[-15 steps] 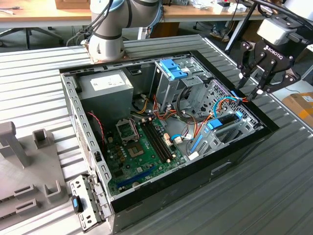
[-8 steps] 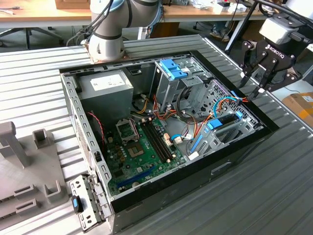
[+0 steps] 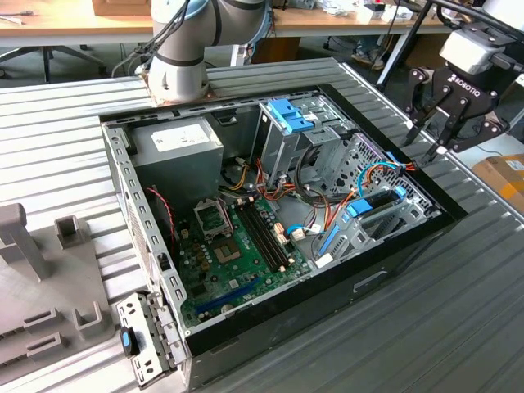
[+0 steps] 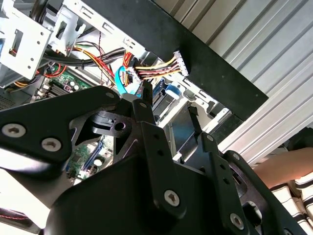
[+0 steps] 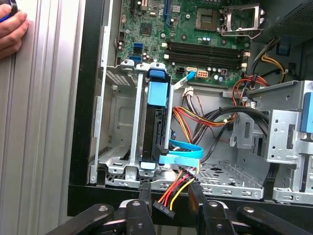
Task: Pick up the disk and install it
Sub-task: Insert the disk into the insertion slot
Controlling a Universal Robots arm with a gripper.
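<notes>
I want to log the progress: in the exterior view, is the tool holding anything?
No, the tool hangs open and empty near the edge of the computer case.

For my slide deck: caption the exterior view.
Open pincer hovers over the case edge, near the disk in its bay.

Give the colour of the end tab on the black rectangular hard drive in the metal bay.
Bright blue plastic tab; clearest in the first wrist view.
</notes>
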